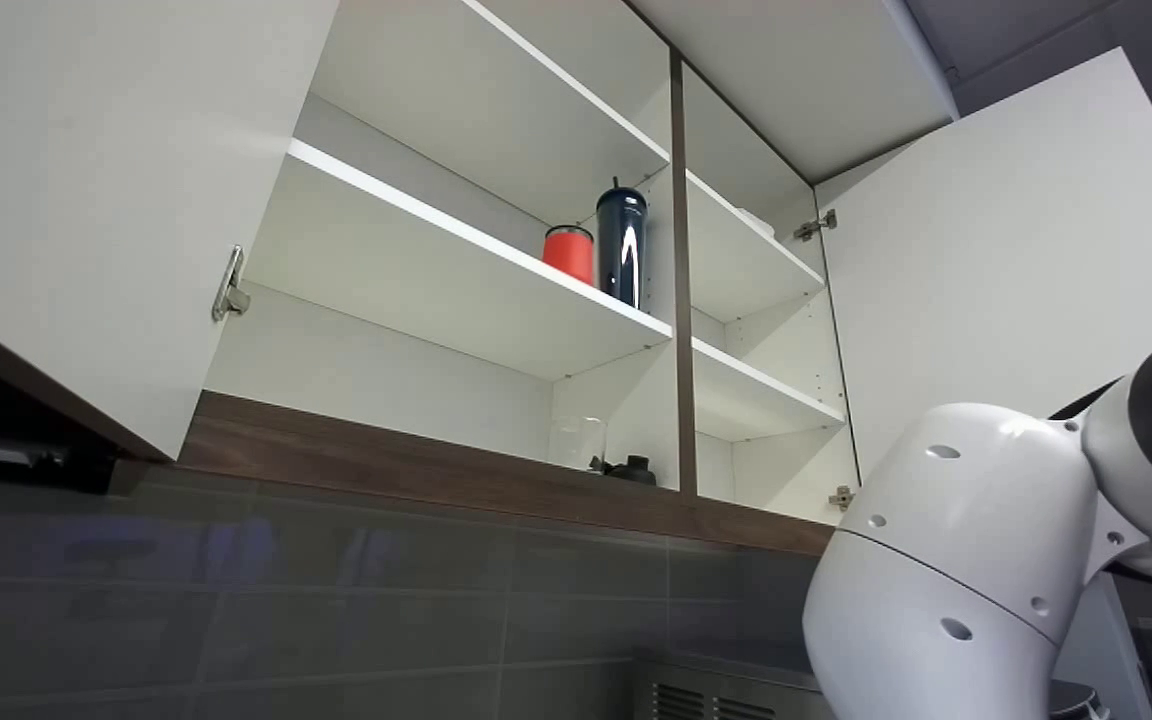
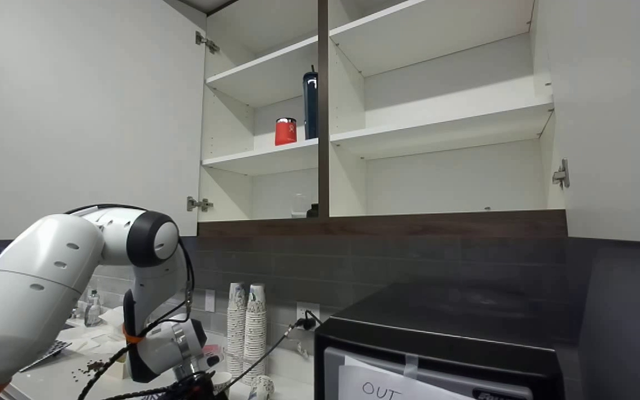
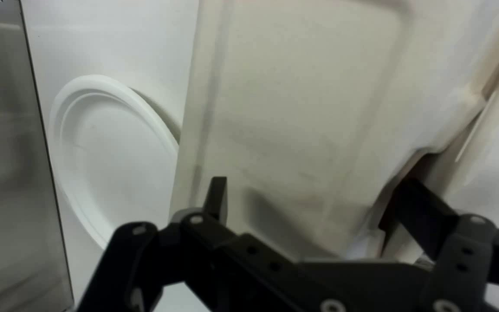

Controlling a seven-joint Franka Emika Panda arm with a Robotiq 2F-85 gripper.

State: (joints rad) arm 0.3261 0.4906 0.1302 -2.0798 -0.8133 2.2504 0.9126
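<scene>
My gripper [image 3: 319,203] is open, its two black fingers wide apart. A pale off-white container [image 3: 293,99], like a take-away box, fills the space in front of and between the fingers. The right finger reaches into a dark gap at the container's torn or folded edge. The left finger stands over its surface; I cannot tell whether it touches. A white round plate [image 3: 115,160] lies left of the container, partly under it. In an exterior view the gripper [image 2: 195,386] shows only as a dark shape low on the counter, partly cut off by the frame's bottom edge.
Stacked paper cups [image 2: 246,333] stand beside the gripper. A black appliance [image 2: 436,328] with a paper sign is to their right. Open cabinets above hold a red cup [image 1: 568,255], a dark blue tumbler [image 1: 621,245] and a clear glass [image 1: 577,442]. A steel surface [image 3: 11,164] borders the plate.
</scene>
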